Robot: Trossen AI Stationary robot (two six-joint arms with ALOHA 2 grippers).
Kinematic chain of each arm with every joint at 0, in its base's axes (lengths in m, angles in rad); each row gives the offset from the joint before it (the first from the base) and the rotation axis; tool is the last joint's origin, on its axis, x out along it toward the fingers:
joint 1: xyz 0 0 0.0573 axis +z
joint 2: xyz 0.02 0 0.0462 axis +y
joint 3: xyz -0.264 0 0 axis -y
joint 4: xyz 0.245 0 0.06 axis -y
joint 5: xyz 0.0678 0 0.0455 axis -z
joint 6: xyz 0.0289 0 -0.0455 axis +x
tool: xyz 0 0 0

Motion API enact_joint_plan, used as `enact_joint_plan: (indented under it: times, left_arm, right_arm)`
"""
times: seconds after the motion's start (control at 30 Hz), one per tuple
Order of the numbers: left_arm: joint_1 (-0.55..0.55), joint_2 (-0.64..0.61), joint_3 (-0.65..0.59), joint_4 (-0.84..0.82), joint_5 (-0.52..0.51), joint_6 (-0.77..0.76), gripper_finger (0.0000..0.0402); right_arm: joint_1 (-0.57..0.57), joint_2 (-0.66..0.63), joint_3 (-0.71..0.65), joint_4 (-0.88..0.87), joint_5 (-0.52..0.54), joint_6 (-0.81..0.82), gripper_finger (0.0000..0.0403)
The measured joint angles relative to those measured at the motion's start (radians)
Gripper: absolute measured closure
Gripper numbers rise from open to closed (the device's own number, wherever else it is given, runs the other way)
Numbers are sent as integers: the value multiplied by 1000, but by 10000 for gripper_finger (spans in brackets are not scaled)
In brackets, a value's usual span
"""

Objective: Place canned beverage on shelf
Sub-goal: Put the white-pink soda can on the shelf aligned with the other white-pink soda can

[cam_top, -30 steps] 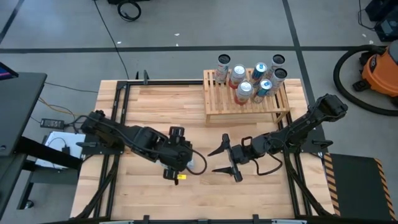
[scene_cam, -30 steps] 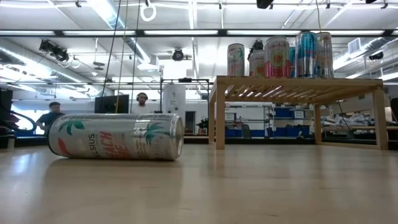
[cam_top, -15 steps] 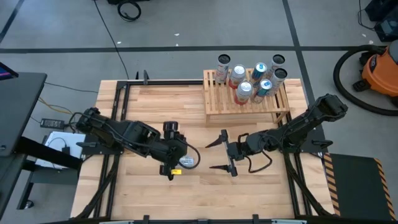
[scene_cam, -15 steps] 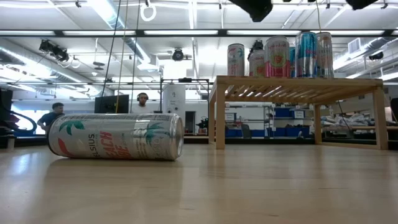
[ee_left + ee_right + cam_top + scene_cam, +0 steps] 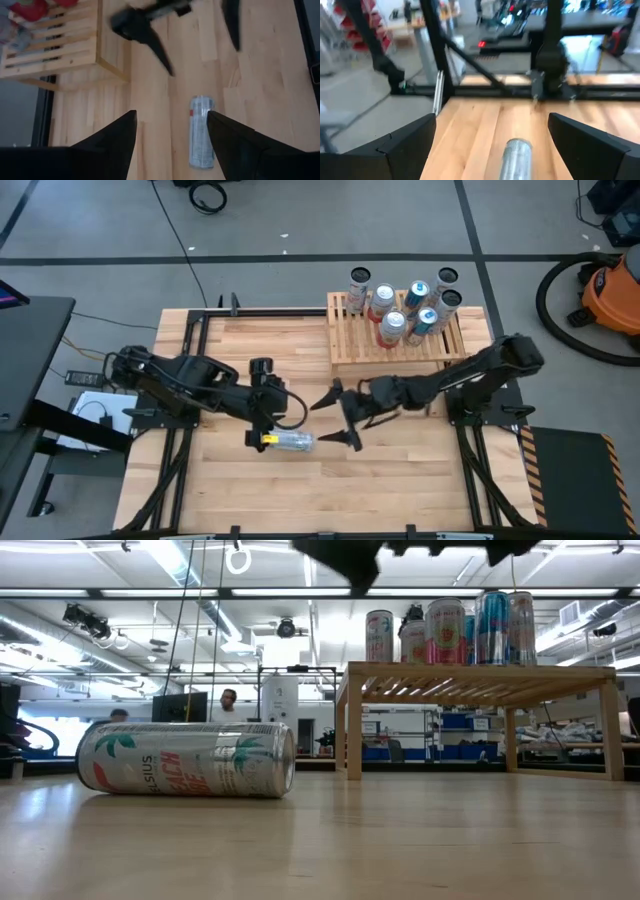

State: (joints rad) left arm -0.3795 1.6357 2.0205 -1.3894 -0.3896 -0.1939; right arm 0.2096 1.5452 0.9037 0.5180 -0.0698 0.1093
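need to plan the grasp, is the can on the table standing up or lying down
Lying on its side. The can rests lengthwise on the table in the low view, and the high view shows its long body flat on the wood.

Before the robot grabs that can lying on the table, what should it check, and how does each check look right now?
1. Can lying loose on the table: ok.
2. Right gripper open, facing the can: ok.
3. Left gripper not gripping the can, fingers apart: ok.
4. Left gripper well clear of the can: not ok, it hangs close by.
5. Shelf has free slats beside the standing cans: ok.
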Motion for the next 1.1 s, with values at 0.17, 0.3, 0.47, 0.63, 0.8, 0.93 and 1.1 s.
enact_joint_plan:
  times: [0.17, 0.3, 0.47, 0.63, 0.8, 0.93, 1.1]
  left_arm:
    - [-6, -24, 0, -57, -14, -35, 159]
    - [-18, -45, 0, -114, -16, -63, 159]
    - [-35, -85, 0, -119, -21, -84, 159]
    - [-53, -123, 0, -111, -37, -113, 159]
    - [-80, -133, 0, -104, -56, -145, 159]
    - [-92, -134, 0, -105, -59, -156, 159]
    - [-91, -134, 0, -106, -63, -159, 159]
  right_arm:
    - [2, 137, 113, -92, -2, -41, 9]
    - [-5, 194, 180, -86, -63, -41, 9]
    - [-2, 258, 240, -85, -134, -74, 9]
    - [-18, 351, 349, -196, -67, -73, 9]
    - [-43, 431, 435, -279, -28, -25, 9]
    - [-47, 486, 471, -331, -29, -26, 9]
    - [-53, 548, 507, -365, -25, -31, 9]
